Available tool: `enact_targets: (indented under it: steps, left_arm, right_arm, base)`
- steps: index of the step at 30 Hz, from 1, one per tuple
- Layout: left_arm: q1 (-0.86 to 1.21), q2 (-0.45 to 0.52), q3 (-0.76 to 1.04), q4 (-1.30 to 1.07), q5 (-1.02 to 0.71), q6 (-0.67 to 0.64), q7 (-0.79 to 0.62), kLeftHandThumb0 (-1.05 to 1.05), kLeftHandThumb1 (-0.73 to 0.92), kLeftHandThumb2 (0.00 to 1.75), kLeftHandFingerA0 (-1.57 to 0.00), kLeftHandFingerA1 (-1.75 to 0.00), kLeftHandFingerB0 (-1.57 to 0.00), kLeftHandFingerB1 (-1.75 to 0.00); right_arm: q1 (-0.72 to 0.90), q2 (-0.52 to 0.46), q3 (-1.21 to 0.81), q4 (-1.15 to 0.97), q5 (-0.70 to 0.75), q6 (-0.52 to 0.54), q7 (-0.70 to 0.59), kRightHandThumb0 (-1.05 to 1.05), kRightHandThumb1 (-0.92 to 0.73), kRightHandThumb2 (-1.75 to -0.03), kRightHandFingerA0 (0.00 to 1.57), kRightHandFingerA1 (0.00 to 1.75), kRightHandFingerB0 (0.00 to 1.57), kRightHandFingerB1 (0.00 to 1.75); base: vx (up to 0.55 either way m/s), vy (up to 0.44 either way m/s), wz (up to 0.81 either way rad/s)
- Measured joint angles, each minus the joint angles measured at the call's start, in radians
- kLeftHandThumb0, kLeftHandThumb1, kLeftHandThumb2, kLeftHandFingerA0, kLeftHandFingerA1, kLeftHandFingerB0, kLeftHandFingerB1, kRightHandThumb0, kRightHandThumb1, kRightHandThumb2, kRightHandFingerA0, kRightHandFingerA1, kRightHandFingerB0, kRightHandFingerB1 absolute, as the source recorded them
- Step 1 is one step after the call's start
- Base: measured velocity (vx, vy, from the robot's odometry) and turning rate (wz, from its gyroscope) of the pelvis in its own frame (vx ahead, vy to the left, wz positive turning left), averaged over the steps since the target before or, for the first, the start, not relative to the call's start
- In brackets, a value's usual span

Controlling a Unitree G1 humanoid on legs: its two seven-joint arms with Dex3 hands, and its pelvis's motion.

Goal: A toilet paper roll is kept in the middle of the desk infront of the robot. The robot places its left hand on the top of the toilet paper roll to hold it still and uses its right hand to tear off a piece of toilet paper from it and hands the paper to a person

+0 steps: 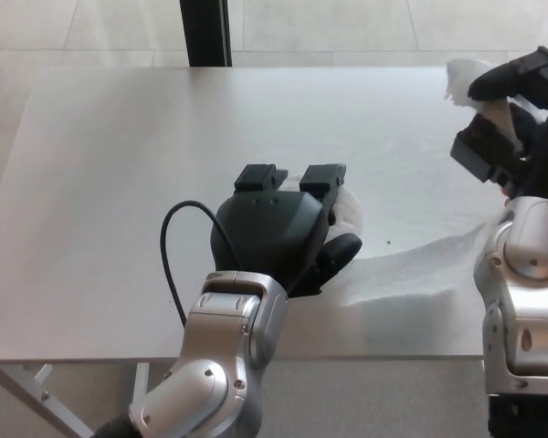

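The left hand (274, 228) rests palm-down on top of the toilet paper roll (350, 212), which stands near the middle of the white bench (119, 164). Two fingers (258, 177) of this hand reach over the far edge of the roll and the thumb (340, 251) lies against its near side, so the fingers are closed around the roll and hold it from above. Only a white sliver of the roll shows, just right of those fingers and under the palm. A black cable (169, 246) loops out from the left wrist over the bench surface. From beneath the thumb, a loose tail of paper (411, 269) lies flat on the bench, running away to the right toward the right forearm. The right hand (511, 109) is raised at the far right edge of the view, well apart from the roll. Its fingers (516, 78) are pinched shut on a crumpled piece of toilet paper (475, 82), which projects up and to the left of the fingertips. This held piece appears separate from the tail lying on the bench; the two do not touch in the head view. A dark vertical post (205, 32) stands beyond the far edge of the bench, behind and to the left of the left hand's fingers.
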Motion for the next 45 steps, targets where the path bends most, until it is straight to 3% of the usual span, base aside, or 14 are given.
enact_targets:
  steps: [13, 18, 19, 21, 22, 23, 25, 26, 28, 29, 30, 31, 34, 45]
  left_arm:
    - [0.019, 0.001, -0.007, -0.002, 0.006, 0.000, 0.021, -0.63, 0.92, 0.69, -0.23, -0.59, -0.18, -0.33]
    - [0.042, 0.011, -0.016, 0.000, 0.020, -0.001, 0.024, -0.62, 0.92, 0.69, -0.18, -0.59, -0.21, -0.34]
    - [0.047, 0.012, -0.017, -0.002, 0.024, -0.003, 0.024, -0.62, 0.92, 0.70, -0.20, -0.59, -0.21, -0.34]
    - [0.052, 0.015, -0.017, -0.005, 0.028, -0.008, 0.027, -0.62, 0.92, 0.70, -0.20, -0.59, -0.21, -0.34]
    - [0.056, 0.017, -0.017, -0.007, 0.031, -0.011, 0.028, -0.62, 0.92, 0.71, -0.21, -0.57, -0.21, -0.33]
    - [0.058, 0.018, -0.017, -0.010, 0.034, -0.013, 0.029, -0.62, 0.92, 0.71, -0.21, -0.57, -0.21, -0.33]
    - [0.060, 0.019, -0.016, -0.015, 0.036, -0.015, 0.030, -0.62, 0.92, 0.68, -0.22, -0.59, -0.22, -0.33]
    - [0.063, 0.020, -0.015, -0.017, 0.038, -0.016, 0.031, -0.62, 0.92, 0.71, -0.21, -0.58, -0.20, -0.33]
    - [0.065, 0.022, -0.014, -0.021, 0.040, -0.018, 0.031, -0.62, 0.92, 0.69, -0.22, -0.57, -0.20, -0.32]
    - [0.067, 0.022, -0.014, -0.022, 0.041, -0.019, 0.031, -0.62, 0.92, 0.68, -0.22, -0.58, -0.21, -0.32]
    - [0.068, 0.023, -0.014, -0.023, 0.042, -0.020, 0.031, -0.62, 0.92, 0.68, -0.21, -0.57, -0.20, -0.32]
    - [0.070, 0.024, -0.014, -0.024, 0.043, -0.021, 0.031, -0.62, 0.92, 0.68, -0.22, -0.56, -0.20, -0.31]
    - [0.075, 0.027, -0.014, -0.027, 0.050, -0.025, 0.031, -0.61, 0.92, 0.71, -0.21, -0.57, -0.21, -0.33]
    - [0.102, 0.054, -0.012, -0.043, 0.081, -0.036, 0.030, -0.61, 0.92, 0.69, -0.22, -0.56, -0.19, -0.30]
  right_arm:
    - [-0.075, -0.011, -0.087, -0.027, 0.191, 0.071, -0.035, -0.16, -0.48, -1.44, 1.02, 1.75, 0.68, 1.75]
    - [-0.176, -0.046, -0.121, -0.031, 0.262, 0.120, -0.022, -0.21, -0.34, -1.38, 0.99, 1.75, 0.83, 1.64]
    - [-0.199, -0.079, -0.117, -0.028, 0.267, 0.134, -0.005, -0.26, -0.38, -1.21, 1.26, 1.45, 1.09, 1.33]
    - [-0.224, -0.130, -0.110, -0.022, 0.271, 0.151, 0.019, -0.26, -0.38, -1.21, 1.26, 1.45, 1.09, 1.33]
    - [-0.234, -0.167, -0.103, -0.014, 0.272, 0.164, 0.037, -0.23, -0.36, -1.33, 0.96, 1.75, 0.83, 1.55]
    - [-0.240, -0.206, -0.095, -0.003, 0.272, 0.173, 0.055, -0.23, -0.36, -1.33, 0.96, 1.75, 0.83, 1.55]
    - [-0.240, -0.273, -0.076, 0.021, 0.266, 0.182, 0.080, -0.27, -0.38, -1.26, 0.96, 1.72, 0.84, 1.47]
    - [-0.240, -0.314, -0.063, 0.037, 0.262, 0.189, 0.095, -0.26, -0.44, -1.16, 1.23, 1.40, 0.95, 1.21]
    - [-0.239, -0.375, -0.043, 0.065, 0.254, 0.194, 0.120, -0.30, -0.45, -1.16, 1.21, 1.40, 0.95, 1.23]
    - [-0.238, -0.407, -0.030, 0.080, 0.249, 0.195, 0.133, -0.21, -0.49, -1.15, 0.91, 1.75, 0.73, 1.44]
    - [-0.237, -0.434, -0.017, 0.093, 0.245, 0.196, 0.145, -0.22, -0.49, -1.08, 1.18, 1.37, 0.91, 1.17]
    - [-0.233, -0.475, 0.003, 0.111, 0.239, 0.197, 0.161, -0.15, -0.52, -1.03, 0.85, 1.75, 0.76, 1.33]
    - [-0.197, -0.581, 0.067, 0.152, 0.209, 0.197, 0.199, -0.18, -0.49, -1.02, 0.83, 1.72, 0.79, 1.16]
    - [-0.031, -0.840, 0.317, 0.310, 0.060, 0.147, 0.279, -0.19, -0.70, -0.78, 0.83, 1.72, 0.71, 1.43]
  base:
    - [0.00, 0.000, 0.00]
    - [0.00, 0.000, 0.00]
    - [0.00, 0.000, 0.00]
    - [0.00, 0.000, 0.00]
    - [0.00, 0.000, 0.00]
    - [0.00, 0.000, 0.00]
    - [0.00, 0.000, 0.00]
    - [0.00, 0.000, 0.00]
    - [0.00, 0.000, 0.00]
    - [0.00, 0.000, 0.00]
    - [0.00, 0.000, 0.00]
    - [0.00, 0.000, 0.00]
    - [0.00, 0.000, 0.00]
    - [0.00, 0.000, 0.00]
